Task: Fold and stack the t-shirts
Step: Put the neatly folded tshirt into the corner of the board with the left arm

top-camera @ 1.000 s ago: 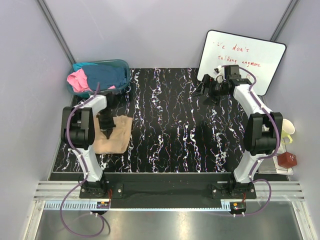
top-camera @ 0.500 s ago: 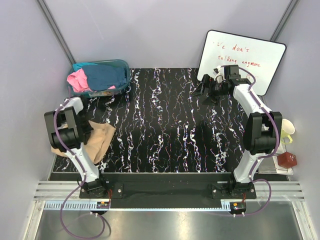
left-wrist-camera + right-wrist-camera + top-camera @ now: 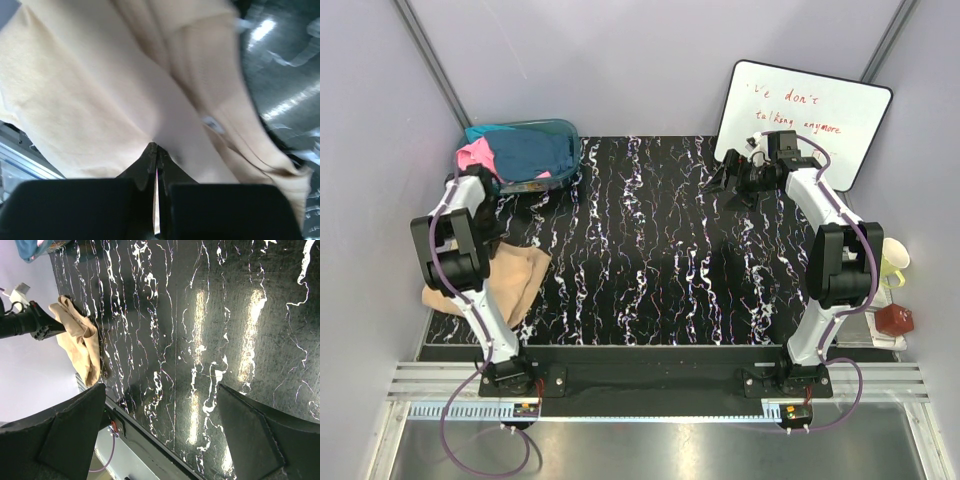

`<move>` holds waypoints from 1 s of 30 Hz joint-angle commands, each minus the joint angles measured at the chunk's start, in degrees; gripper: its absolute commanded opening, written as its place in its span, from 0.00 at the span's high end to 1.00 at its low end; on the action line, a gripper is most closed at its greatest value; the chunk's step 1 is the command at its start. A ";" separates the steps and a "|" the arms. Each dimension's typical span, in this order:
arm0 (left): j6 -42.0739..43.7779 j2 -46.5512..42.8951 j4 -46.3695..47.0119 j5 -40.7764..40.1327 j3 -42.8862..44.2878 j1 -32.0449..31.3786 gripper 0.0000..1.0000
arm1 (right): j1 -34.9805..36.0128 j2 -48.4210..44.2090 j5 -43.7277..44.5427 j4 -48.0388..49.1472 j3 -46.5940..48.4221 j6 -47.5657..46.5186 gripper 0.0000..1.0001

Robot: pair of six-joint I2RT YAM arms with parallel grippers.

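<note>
A tan t-shirt [image 3: 515, 285] lies bunched at the table's left side, with part of it hanging over the left edge [image 3: 440, 300]. My left gripper [image 3: 156, 146] is shut and empty just above this tan cloth [image 3: 100, 100]. The right wrist view shows the same gripper from afar [image 3: 42, 326], the shirt [image 3: 80, 347] close by it. A pink t-shirt [image 3: 475, 160] and a teal-blue t-shirt [image 3: 532, 150] are piled in the tub. Far off at the back right, my right gripper [image 3: 725, 180] hovers open above bare table with nothing between its fingers [image 3: 75, 430].
The see-through teal tub [image 3: 565, 135] stands at the back left corner. A whiteboard [image 3: 810, 110] leans at the back right. A yellow cup [image 3: 896, 262] and a red object [image 3: 895, 320] sit off the table's right edge.
My left arm has swung left, pushing the tan shirt from its flat folded spot to the table's left edge, where part now hangs over. The right arm has not moved.
</note>
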 commanded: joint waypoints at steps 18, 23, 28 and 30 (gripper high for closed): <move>-5.60 -9.61 5.81 9.66 -14.07 -27.04 1.00 | -0.32 0.37 -0.86 0.24 1.77 0.42 0.00; -5.43 -6.18 6.96 8.35 -15.75 -27.04 1.00 | -0.32 0.20 -0.77 0.15 1.59 0.42 0.00; -6.39 -3.37 8.10 6.32 -15.66 -25.03 1.00 | -0.32 -0.42 -0.69 0.24 0.98 0.33 0.00; -6.65 -2.49 9.41 7.28 -16.10 -23.27 1.00 | -0.24 -0.59 -0.86 0.24 0.71 0.42 0.00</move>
